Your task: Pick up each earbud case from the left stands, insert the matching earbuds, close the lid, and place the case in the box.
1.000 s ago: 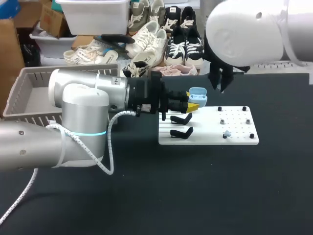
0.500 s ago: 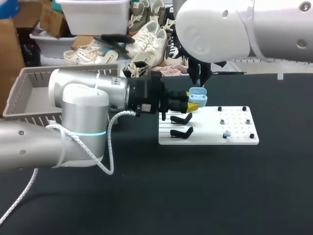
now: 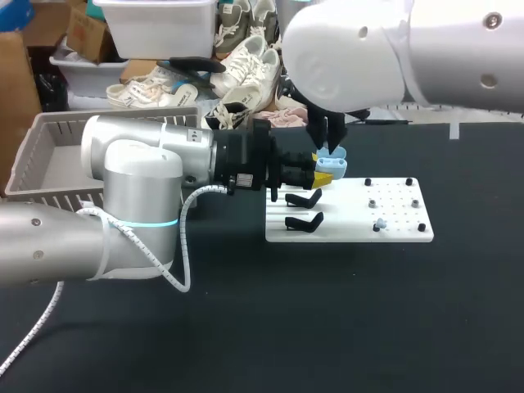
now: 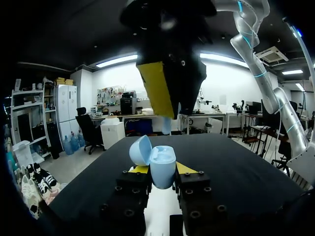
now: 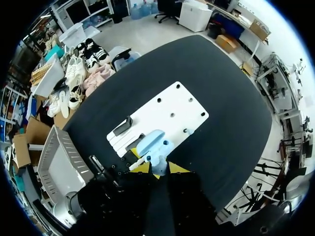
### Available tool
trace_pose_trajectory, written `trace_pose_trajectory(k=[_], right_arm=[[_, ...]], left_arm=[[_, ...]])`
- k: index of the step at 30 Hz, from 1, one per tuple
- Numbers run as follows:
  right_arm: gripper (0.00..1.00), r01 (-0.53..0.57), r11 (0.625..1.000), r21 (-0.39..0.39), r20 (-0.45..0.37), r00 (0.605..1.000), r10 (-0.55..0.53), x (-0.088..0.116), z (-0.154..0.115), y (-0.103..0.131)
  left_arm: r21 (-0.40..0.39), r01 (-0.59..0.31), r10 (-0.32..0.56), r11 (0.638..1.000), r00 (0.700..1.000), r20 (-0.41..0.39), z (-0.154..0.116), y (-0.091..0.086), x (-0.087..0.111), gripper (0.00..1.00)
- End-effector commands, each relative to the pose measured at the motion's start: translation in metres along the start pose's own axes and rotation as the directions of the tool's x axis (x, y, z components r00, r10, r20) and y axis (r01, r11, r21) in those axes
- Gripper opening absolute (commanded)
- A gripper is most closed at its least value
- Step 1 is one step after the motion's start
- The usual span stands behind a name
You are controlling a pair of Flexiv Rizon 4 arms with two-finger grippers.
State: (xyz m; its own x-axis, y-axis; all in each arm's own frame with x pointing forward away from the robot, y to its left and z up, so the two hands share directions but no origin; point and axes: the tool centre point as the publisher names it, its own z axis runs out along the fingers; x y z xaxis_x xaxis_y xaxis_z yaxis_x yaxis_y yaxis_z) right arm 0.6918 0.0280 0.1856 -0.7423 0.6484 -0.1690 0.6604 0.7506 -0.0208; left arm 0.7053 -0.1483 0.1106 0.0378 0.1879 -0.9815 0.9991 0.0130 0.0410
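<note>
A light blue earbud case (image 3: 332, 167) with its lid up is held up at the white stand board's (image 3: 352, 214) back edge, left of its middle, and my left gripper (image 3: 322, 173) is shut on it. In the left wrist view the case (image 4: 162, 167) stands upright between the yellow tips, its lid (image 4: 141, 149) tipped to one side. My right gripper (image 3: 329, 147) hangs directly above the open case, shut on a small light blue earbud (image 4: 168, 124). From the right wrist the case (image 5: 150, 141) lies straight ahead of that gripper (image 5: 158, 168).
Two black stands (image 3: 303, 199) (image 3: 303, 221) on the board's left part are bare. Another light blue earbud (image 3: 380, 223) sits on a peg at the right part. A grey basket (image 3: 49, 160) stands at the far left.
My right arm has shifted a little toward the open case, at the same height. The left arm and the case have stayed where they were.
</note>
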Motion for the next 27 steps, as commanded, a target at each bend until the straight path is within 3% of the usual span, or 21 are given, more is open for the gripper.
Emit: trace_pose_trajectory(k=[1,27], right_arm=[[0.0,-0.011,1.0,-0.012,0.001,1.0,0.011,0.001,0.006,-0.009],[0.0,-0.022,0.999,-0.036,-0.02,1.0,0.021,-0.01,0.018,-0.007]], left_arm=[[-0.001,-0.001,0.001,1.0,1.0,0.003,0.0,0.0,0.001,0.0],[-0.001,-0.001,0.001,1.0,1.0,0.003,0.0,0.0,0.001,0.0]])
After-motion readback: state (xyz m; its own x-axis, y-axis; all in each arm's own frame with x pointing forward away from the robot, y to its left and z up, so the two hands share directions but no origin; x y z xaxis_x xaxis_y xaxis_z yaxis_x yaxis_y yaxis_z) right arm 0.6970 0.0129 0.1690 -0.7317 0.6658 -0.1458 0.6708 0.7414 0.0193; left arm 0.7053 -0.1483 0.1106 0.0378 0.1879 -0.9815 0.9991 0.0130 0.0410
